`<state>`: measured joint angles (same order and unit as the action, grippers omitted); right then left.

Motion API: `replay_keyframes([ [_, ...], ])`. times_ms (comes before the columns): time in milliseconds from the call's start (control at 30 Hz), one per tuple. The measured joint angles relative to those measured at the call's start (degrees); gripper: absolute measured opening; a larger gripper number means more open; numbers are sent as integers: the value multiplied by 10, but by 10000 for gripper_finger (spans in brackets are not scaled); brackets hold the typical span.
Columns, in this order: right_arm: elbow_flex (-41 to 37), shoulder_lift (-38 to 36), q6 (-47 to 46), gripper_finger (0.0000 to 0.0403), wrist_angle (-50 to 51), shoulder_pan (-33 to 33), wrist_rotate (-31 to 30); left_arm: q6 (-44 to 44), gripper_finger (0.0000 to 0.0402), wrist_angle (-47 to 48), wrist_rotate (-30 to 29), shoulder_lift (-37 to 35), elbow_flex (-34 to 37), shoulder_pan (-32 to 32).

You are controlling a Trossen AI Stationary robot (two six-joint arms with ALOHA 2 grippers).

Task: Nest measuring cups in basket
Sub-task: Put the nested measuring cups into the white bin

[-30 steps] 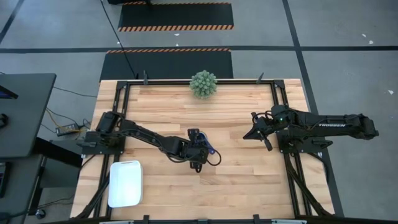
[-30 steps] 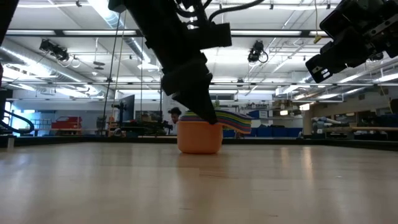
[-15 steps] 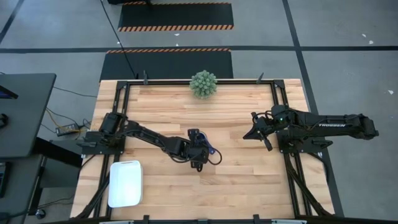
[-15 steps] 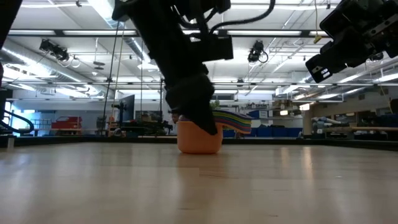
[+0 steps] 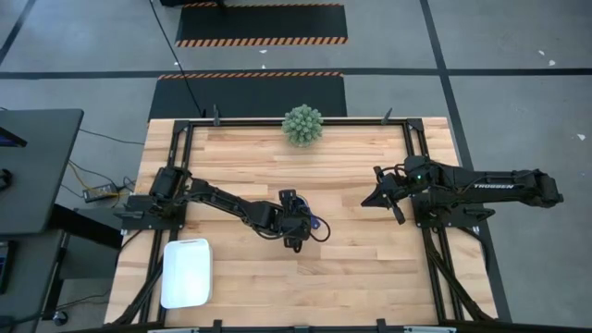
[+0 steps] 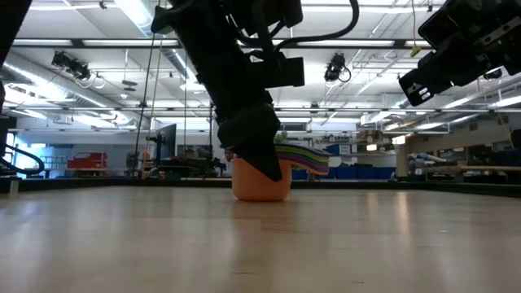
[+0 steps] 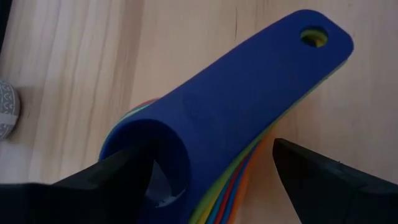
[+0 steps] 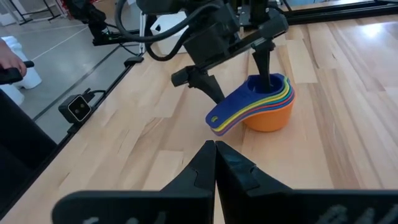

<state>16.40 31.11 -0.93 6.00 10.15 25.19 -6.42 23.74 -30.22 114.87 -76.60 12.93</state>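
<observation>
Mid-table, well clear of every edge, the left end effector (image 5: 294, 228) straddles the measuring cups (image 8: 261, 104), fingers spread.

Both arms are built of dark, jointed segments. White lettering is seen along the right arm (image 5: 490, 187), well behind its tapered black fingers (image 8: 233, 167).

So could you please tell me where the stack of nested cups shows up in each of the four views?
High view: the cups sit mid-table, mostly hidden under the left gripper.
Low view: centre, orange bottom cup on the table, behind the gripper.
Left wrist view: fills the frame, blue cup on top.
Right wrist view: upper middle.
Shared landmark: the left gripper's open jaws, one inside the top cup.
</observation>
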Motion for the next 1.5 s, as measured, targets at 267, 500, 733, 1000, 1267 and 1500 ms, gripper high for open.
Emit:
replay_keyframes([
  [267,0,0,0,14,-1,0,0,2,334,1,0,0,0,0],
  [500,0,0,0,14,-3,0,0,-7,334,-4,-8,9,-1,0],
  [733,0,0,0,14,-4,0,0,-7,334,-4,-5,9,-1,0],
  [1000,0,0,0,14,-4,0,0,-10,334,-4,-35,10,0,1],
  [1267,0,0,0,14,-4,0,0,-35,334,-8,-73,11,0,2],
  [1500,0,0,0,14,-4,0,0,-38,334,-9,-75,11,0,2],
])
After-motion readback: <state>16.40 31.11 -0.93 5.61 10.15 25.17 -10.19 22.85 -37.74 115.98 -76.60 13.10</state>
